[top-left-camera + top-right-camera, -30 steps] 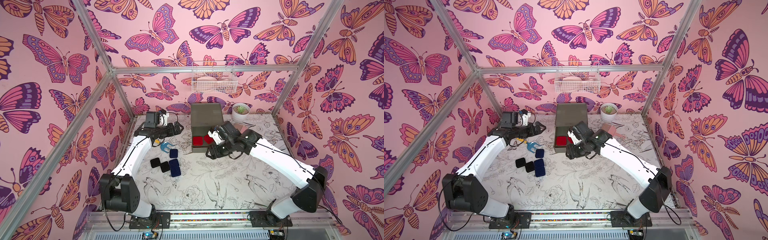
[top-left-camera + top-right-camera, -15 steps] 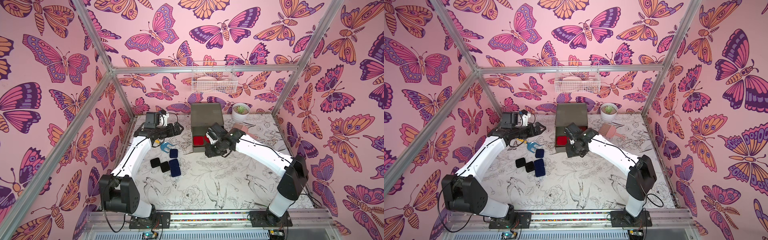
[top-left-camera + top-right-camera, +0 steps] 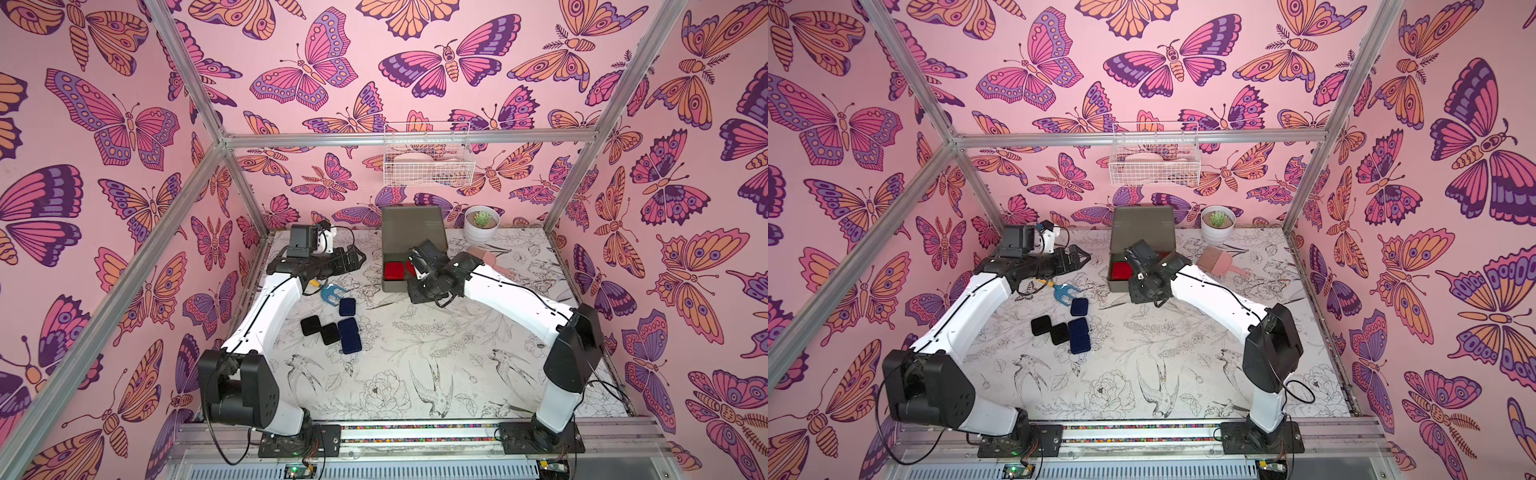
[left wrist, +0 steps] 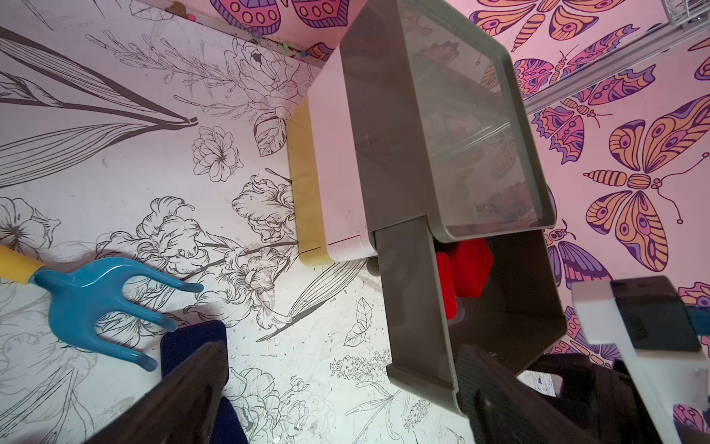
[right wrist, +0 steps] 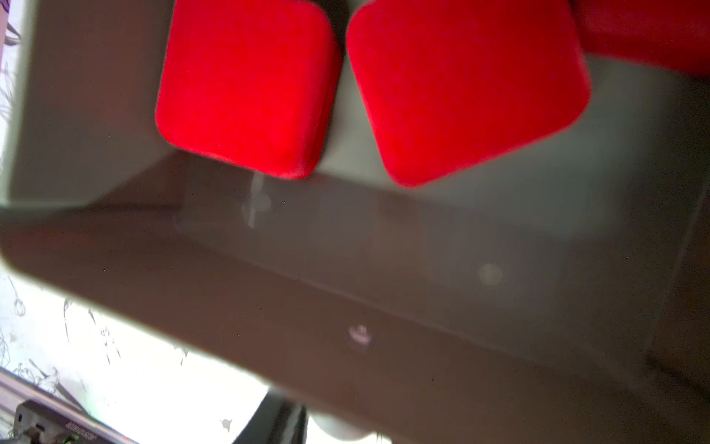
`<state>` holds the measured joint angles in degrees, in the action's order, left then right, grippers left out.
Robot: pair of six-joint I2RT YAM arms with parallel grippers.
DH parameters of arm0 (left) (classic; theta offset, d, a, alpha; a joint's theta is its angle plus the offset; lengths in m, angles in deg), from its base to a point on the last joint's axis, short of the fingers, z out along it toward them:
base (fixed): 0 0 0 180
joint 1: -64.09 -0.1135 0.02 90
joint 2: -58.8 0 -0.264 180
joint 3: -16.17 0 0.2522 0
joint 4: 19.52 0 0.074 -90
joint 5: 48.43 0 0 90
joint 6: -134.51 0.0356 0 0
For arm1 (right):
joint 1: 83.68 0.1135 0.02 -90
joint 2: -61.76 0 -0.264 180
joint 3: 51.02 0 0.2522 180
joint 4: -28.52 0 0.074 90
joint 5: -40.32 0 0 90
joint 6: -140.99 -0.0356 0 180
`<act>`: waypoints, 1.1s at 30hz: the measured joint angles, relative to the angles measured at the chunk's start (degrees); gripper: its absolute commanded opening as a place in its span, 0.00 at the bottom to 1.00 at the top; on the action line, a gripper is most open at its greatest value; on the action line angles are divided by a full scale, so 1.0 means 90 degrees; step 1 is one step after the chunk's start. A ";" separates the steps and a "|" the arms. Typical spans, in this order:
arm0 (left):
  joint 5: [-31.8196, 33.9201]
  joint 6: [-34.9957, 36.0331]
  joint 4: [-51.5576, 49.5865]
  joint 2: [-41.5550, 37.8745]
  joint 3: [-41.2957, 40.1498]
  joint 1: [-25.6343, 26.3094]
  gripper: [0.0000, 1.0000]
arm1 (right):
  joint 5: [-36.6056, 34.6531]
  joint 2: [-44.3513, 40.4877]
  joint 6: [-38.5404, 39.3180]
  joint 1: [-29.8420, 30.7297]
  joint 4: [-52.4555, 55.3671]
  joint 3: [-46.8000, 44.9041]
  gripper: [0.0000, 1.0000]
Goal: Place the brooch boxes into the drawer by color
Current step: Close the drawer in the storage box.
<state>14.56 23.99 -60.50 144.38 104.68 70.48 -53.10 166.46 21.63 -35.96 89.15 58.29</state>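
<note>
The chest [image 3: 413,228] stands at the back of the bench [image 3: 415,374], with its olive top drawer [image 3: 395,286] pulled out toward the arms. Red boxes [image 5: 246,88] lie inside the drawer. The right wrist view shows 2 of them flat on the drawer floor, side by side, and part of a 3rd red box [image 5: 645,30] next to them.

The right end effector [image 3: 415,266] is at the front of the open drawer, its fingers outside the front wall. Its fingers are hidden, so I cannot tell how far apart they are or whether they hold anything. The left end effector [image 3: 358,259] hovers above the bench to the left of the chest, its fingers [image 4: 192,384] spread wide and empty.

Nearer the arm bases, 2 black boxes [image 3: 311,325] lie touching each other. 2 navy boxes lie beside them. A 3rd navy box [image 3: 347,306] sits just beside the blue fork tool [image 3: 330,293].

A pink brush [image 3: 1214,262] lies to the right of the chest, near a white plant pot [image 3: 482,226]. A wire basket [image 3: 428,166] hangs on the back wall.
</note>
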 measured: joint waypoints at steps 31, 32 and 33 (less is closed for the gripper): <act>-0.0029 0.0012 -0.0129 -0.0002 0.0002 0.0000 1.00 | 0.0942 -0.1486 0.0044 -0.1059 -0.1134 -0.1389 0.00; -0.0029 0.0012 -0.0129 -0.0002 0.0002 0.0000 1.00 | 0.0947 -0.1464 0.0041 -0.1120 -0.1185 -0.1411 0.00; -0.0032 0.0012 -0.0129 -0.0002 0.0005 0.0000 1.00 | 0.0954 -0.1426 0.0044 -0.1161 -0.1222 -0.1411 0.00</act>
<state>14.28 24.10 -61.66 144.36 104.72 70.48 -44.51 153.63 22.02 -46.40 78.16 45.59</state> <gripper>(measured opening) 0.999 0.051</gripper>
